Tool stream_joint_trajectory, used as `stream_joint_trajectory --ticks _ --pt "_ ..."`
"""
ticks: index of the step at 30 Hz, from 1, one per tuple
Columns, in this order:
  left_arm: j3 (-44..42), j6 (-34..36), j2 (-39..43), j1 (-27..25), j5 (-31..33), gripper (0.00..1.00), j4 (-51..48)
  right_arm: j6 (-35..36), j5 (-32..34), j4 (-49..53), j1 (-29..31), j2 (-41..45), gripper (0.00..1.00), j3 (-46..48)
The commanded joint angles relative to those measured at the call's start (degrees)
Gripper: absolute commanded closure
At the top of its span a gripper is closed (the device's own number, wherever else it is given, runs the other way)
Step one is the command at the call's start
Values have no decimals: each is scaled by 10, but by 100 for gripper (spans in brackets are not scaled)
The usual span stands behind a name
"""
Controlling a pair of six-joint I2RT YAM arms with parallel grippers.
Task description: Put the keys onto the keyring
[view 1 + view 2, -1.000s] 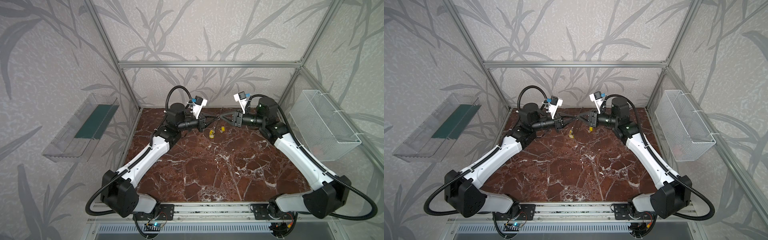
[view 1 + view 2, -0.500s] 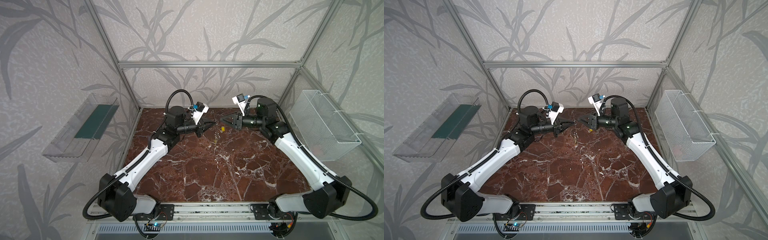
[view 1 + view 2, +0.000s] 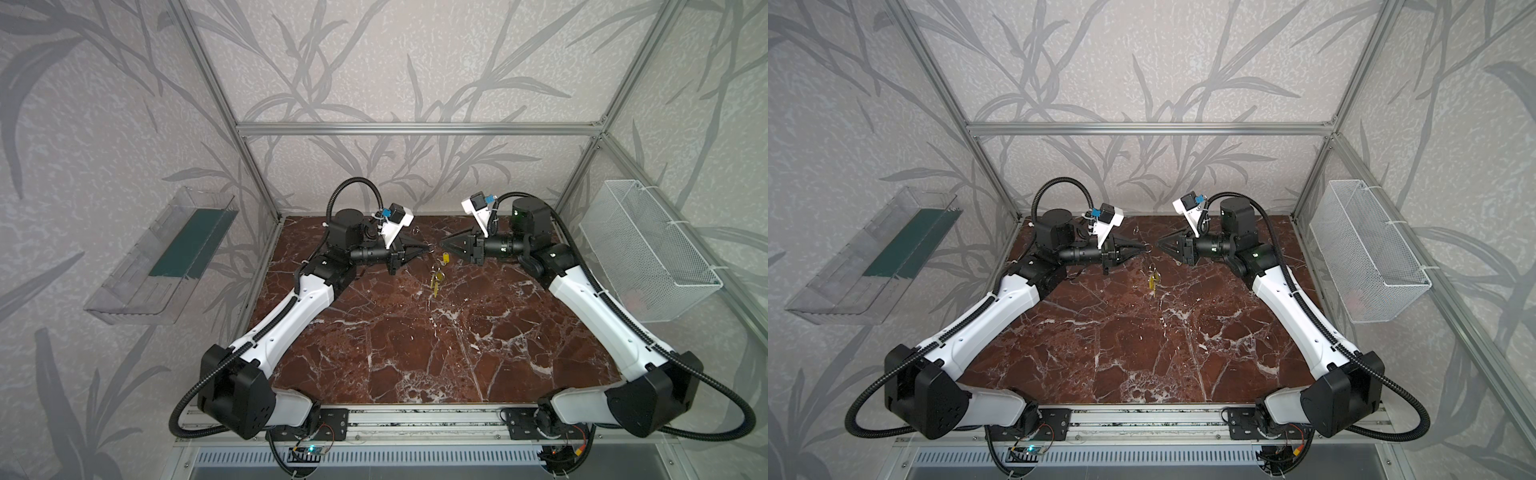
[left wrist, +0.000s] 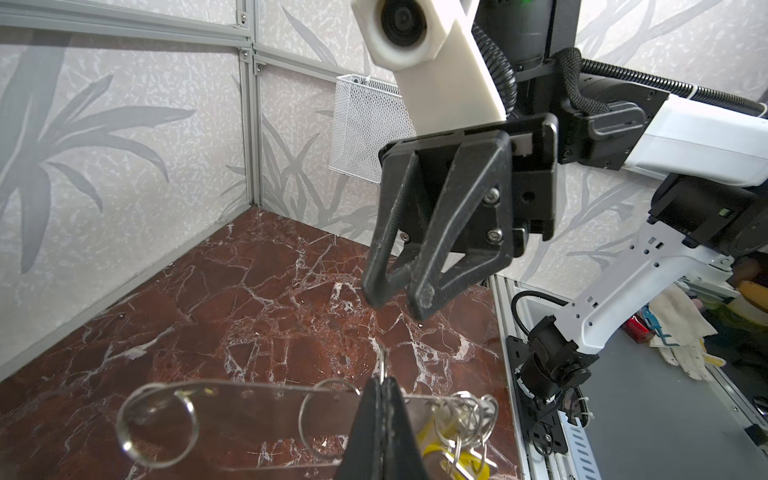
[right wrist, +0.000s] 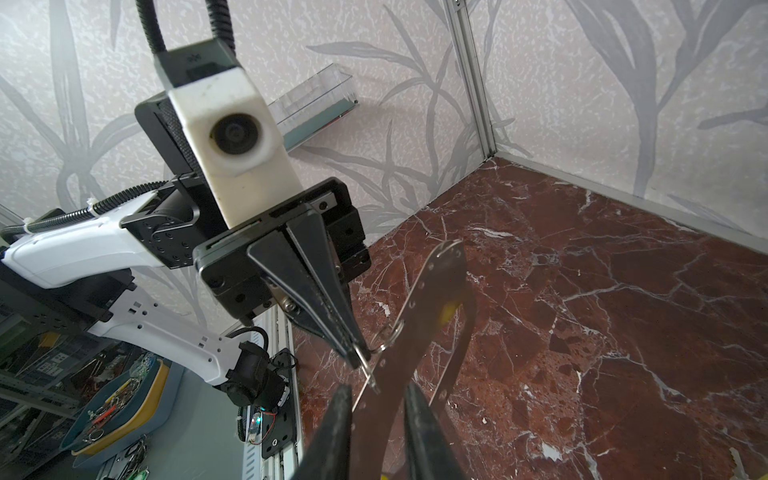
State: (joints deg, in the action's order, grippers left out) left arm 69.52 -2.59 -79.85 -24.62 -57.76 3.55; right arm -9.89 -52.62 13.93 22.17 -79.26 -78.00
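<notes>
While I scan both top views, my left gripper (image 3: 424, 248) and right gripper (image 3: 445, 245) face tip to tip, just apart, toward twelve o'clock of the red-brown marble table (image 3: 415, 353), with small yellow plastic keys (image 3: 435, 284) dangling at six o'clock from them. Through the left wrist camera, the left jaws are clamped on the keyring (image 4: 249, 415). Through the right wrist camera, the right fingers (image 5: 428, 440) stand parted, gripping nothing.

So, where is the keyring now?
Left wrist view: the keyring hangs over the table's far middle, pinched by the left end effector, close to the right end effector.
</notes>
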Motion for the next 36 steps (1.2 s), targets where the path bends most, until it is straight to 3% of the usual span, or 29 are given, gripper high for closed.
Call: stream_joint_trajectory --ticks 1,14,36 --pt "24 3 -2 2 -38 100 9 32 -26 14 7 -1 76 -1" --pt "30 -9 -7 2 -53 100 3 73 -38 54 35 -30 75 -25" --pt "36 -25 -24 9 -37 100 3 55 -44 16 37 13 77 3"
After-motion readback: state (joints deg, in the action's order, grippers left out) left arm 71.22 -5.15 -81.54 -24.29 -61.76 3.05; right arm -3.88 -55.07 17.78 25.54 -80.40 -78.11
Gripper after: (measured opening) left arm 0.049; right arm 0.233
